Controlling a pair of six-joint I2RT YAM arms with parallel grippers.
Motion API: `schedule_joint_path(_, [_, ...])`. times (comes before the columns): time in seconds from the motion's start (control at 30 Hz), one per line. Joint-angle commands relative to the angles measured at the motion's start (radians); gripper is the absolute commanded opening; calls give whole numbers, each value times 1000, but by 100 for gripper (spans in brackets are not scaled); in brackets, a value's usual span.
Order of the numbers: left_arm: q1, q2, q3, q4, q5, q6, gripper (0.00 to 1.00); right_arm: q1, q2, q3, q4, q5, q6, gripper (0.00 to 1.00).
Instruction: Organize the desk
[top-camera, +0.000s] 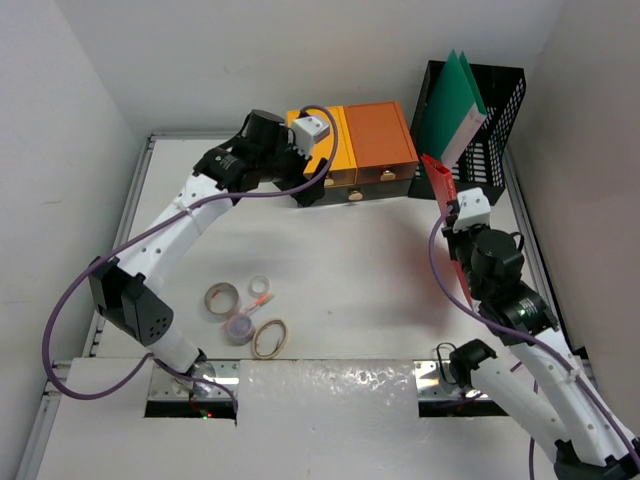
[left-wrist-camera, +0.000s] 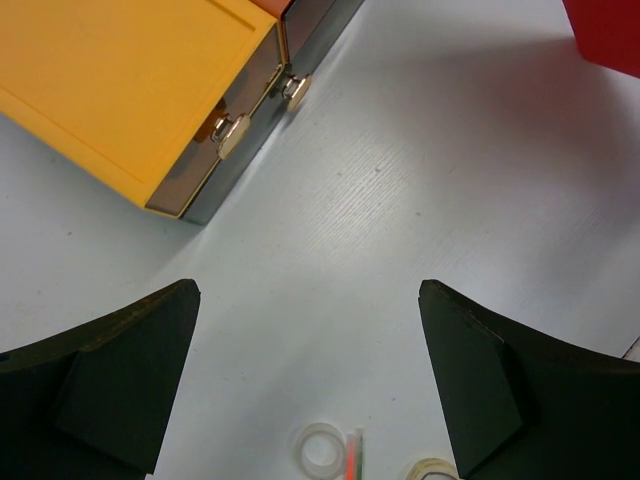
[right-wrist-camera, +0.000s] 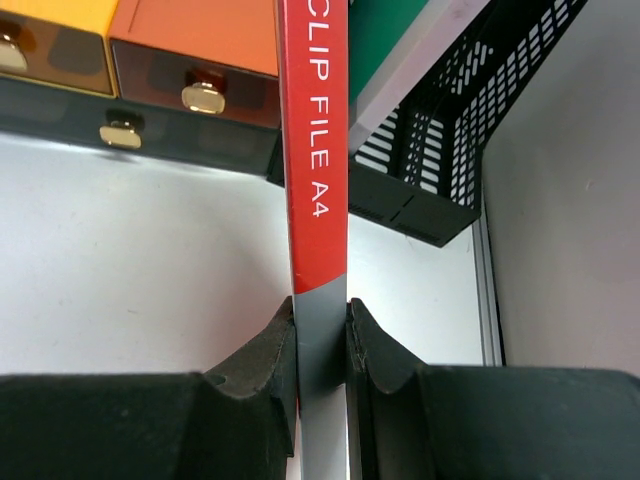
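The desk (top-camera: 360, 260) is a white tabletop with a grey rim. A red clip file (top-camera: 438, 178) stands on edge at the right, and my right gripper (top-camera: 462, 218) is shut on its spine. In the right wrist view the pads (right-wrist-camera: 275, 345) press the file's grey lower part (right-wrist-camera: 322, 330) from both sides, and its red spine (right-wrist-camera: 313, 150) points at the black mesh file holder (right-wrist-camera: 470, 110). Near the yellow and orange drawer box (top-camera: 370, 140) my left gripper (top-camera: 305, 188) hangs open and holds nothing. Its jaws (left-wrist-camera: 310, 290) stand wide over the bare desk (left-wrist-camera: 400, 200).
The mesh file holder (top-camera: 500, 110) at the back right holds a green folder (top-camera: 450, 100). Several tape rolls (top-camera: 222, 297) and a small red pen (top-camera: 262, 301) lie at the front left. A clear tape roll (left-wrist-camera: 320, 448) and the pen (left-wrist-camera: 353, 455) show below the left fingers.
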Motion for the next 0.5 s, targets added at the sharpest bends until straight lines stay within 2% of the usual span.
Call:
schedule_joint_path(0.0, [17,-30,19,38,-3,8,91,6,-4,68,37,30,21,0])
schedule_joint_path(0.27, [46,-97,-53,53,-44,37,91,6,9,204,5,71,41,0])
schedule_joint_path(0.47, [77,-160,-99,77,-69,49,91,6,92,371,-78,180,10,0])
